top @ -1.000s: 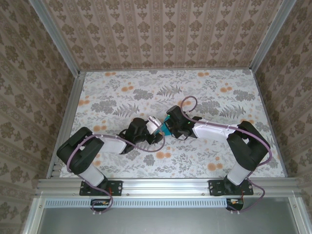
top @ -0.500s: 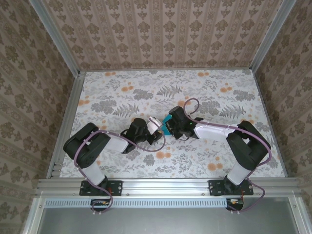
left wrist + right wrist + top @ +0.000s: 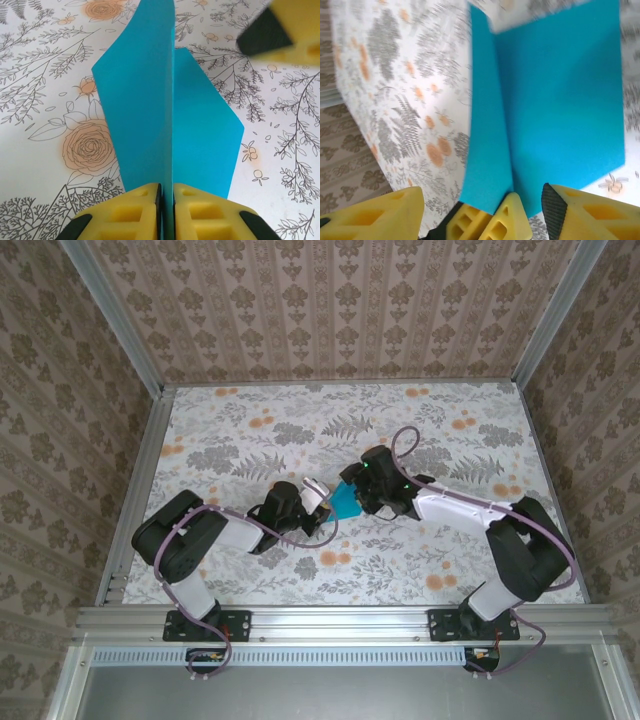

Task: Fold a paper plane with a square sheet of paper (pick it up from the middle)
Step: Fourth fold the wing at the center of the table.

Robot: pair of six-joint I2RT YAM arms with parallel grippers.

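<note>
Right hand (image 3: pixel 358 487) newly opened, left hand (image 3: pixel 166 195) pinching folded paper (image 3: pixel 145 110), crease pointing away.

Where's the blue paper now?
In the top view the blue paper is near the middle of the table, pinched in the left claw, with the open right claw beside it.

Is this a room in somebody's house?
Probably not: more like a robot test booth. Wallpapered panels sit in a metal frame, and two robot arms are bolted at the edge of the flowery table.

Left fingers (image 3: pixel 136 209) pinched together, right fingers (image 3: pixel 376 214) spread apart.
</note>
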